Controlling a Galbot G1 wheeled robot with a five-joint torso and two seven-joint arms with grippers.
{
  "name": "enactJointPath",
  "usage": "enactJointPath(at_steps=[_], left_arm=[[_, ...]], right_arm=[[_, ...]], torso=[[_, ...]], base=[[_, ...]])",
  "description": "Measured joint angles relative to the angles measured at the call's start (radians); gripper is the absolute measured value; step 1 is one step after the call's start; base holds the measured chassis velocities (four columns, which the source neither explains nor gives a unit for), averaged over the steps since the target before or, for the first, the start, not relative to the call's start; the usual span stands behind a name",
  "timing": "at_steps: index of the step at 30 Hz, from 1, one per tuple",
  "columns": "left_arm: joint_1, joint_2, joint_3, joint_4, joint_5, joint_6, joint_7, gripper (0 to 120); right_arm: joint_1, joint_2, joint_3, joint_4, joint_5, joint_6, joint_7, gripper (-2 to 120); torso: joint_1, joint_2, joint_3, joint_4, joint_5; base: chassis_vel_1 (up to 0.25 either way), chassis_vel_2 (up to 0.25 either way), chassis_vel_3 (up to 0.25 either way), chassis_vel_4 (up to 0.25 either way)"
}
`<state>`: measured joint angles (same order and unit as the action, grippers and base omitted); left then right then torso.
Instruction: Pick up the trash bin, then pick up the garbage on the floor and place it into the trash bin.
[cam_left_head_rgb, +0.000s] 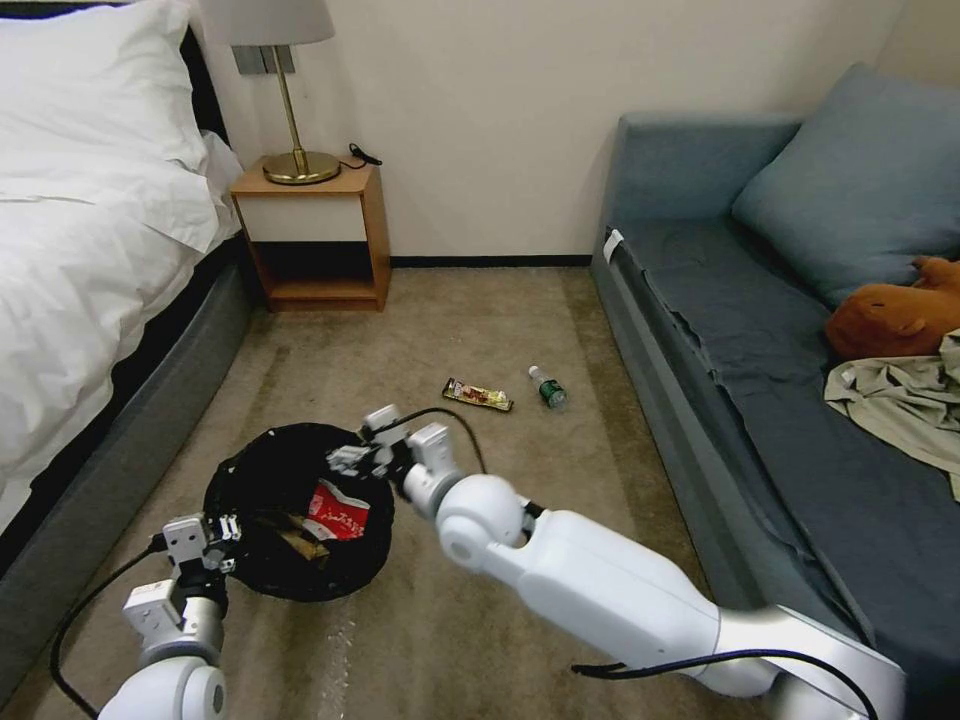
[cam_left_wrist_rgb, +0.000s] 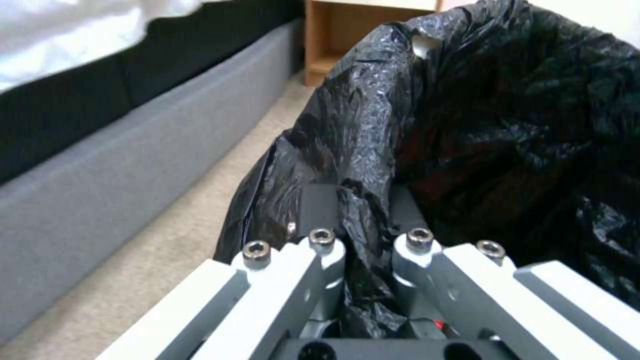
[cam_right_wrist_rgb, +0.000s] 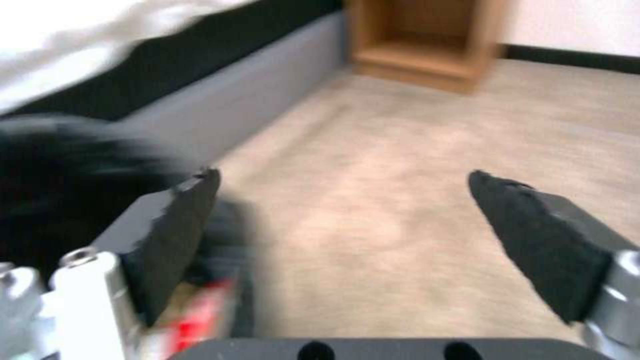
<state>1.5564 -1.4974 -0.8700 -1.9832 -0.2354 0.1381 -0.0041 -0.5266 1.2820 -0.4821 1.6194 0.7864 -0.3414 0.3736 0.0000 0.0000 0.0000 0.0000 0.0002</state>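
The trash bin (cam_left_head_rgb: 250, 470), lined with a crinkled black bag, is held just above the carpet. My left gripper (cam_left_head_rgb: 226, 528) is shut on its left rim; the left wrist view shows the gripper (cam_left_wrist_rgb: 363, 205) pinching the bag (cam_left_wrist_rgb: 507, 125). Inside the bin lie a red-and-white snack packet (cam_left_head_rgb: 338, 512) and crumpled brown paper (cam_left_head_rgb: 300, 542). My right gripper (cam_left_head_rgb: 350, 458) hangs open over the bin's far rim, with nothing between its fingers (cam_right_wrist_rgb: 173, 235). On the floor beyond lie a dark bar wrapper (cam_left_head_rgb: 477, 394) and a small green-labelled bottle (cam_left_head_rgb: 548, 388).
A bed (cam_left_head_rgb: 90, 260) with a grey base runs along the left. A wooden nightstand (cam_left_head_rgb: 315, 235) with a lamp stands at the back wall. A blue sofa (cam_left_head_rgb: 760, 340) lines the right, carrying a cushion, a brown plush toy (cam_left_head_rgb: 895, 310) and beige clothing (cam_left_head_rgb: 905, 400).
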Motion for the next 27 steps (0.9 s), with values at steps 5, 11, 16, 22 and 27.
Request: enactJointPath(at_steps=[5, 11, 16, 22, 27], left_arm=[[-0.005, 0.0, -0.028, 0.015, -0.002, -0.011, -0.007, 3], [-0.005, 0.0, -0.043, 0.021, -0.009, -0.025, -0.014, 3], [-0.009, 0.002, -0.047, 0.028, -0.019, -0.032, -0.019, 3], [-0.015, 0.008, -0.048, 0.027, -0.042, -0.032, -0.022, 3], [-0.016, 0.015, -0.052, 0.018, -0.063, -0.032, -0.022, 3]], right_arm=[[-0.041, -0.039, 0.119, -0.015, -0.045, -0.108, 0.049, 100], [-0.123, -0.095, 0.257, -0.051, -0.089, -0.138, 0.068, 100], [-0.203, -0.104, 0.332, -0.08, -0.125, -0.109, 0.061, 100], [-0.292, -0.086, 0.404, -0.117, -0.17, -0.062, 0.027, 100], [-0.352, -0.057, 0.456, -0.133, -0.188, -0.041, 0.006, 100]], torso=[[0.0, 0.0, 0.0, 0.0001, 0.0], [0.0, 0.0, 0.0, -0.0002, 0.0], [0.0, 0.0, 0.0, 0.0, -0.0001], [0.0, 0.0, 0.0, -0.0001, -0.0001], [0.0, 0.0, 0.0, 0.0, -0.0002]], base=[[0.0, 0.0, 0.0, 0.0], [0.0, 0.0, 0.0, 0.0], [0.0, 0.0, 0.0, 0.0], [0.0, 0.0, 0.0, 0.0], [0.0, 0.0, 0.0, 0.0]])
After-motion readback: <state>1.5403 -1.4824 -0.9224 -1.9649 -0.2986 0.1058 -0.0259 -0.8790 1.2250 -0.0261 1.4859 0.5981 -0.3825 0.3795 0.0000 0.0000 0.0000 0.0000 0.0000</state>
